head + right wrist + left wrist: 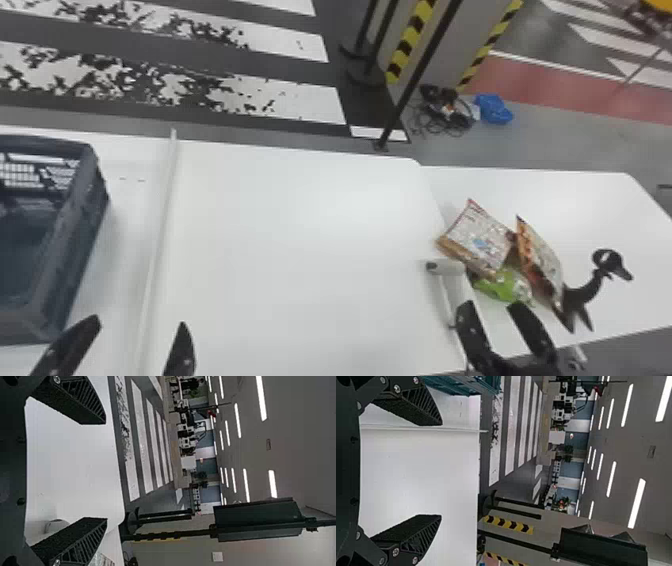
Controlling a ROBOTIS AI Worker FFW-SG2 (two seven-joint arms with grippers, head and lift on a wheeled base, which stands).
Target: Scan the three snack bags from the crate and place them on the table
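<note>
Opens onto a gray floor (pixel 280 65) with white stripes, upper left of the head view. Has a gray wall (pixel 449 55) and strip lights (pixel 611 479) at right in the left wrist view.

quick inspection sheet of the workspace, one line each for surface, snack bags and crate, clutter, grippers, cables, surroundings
Surface: white table with a raised strip running across it; second white table at its right.
Job's things: three snack bags clustered on the right-hand table; dark crate at the left.
Clutter: black item with a curved neck right of the bags, purpose unclear.
Grippers: left gripper open, nothing held; right gripper open, nothing held.
Cables: dark tangle on the floor beyond the tables.
Surroundings: blue item on the floor; white floor stripes.
</note>
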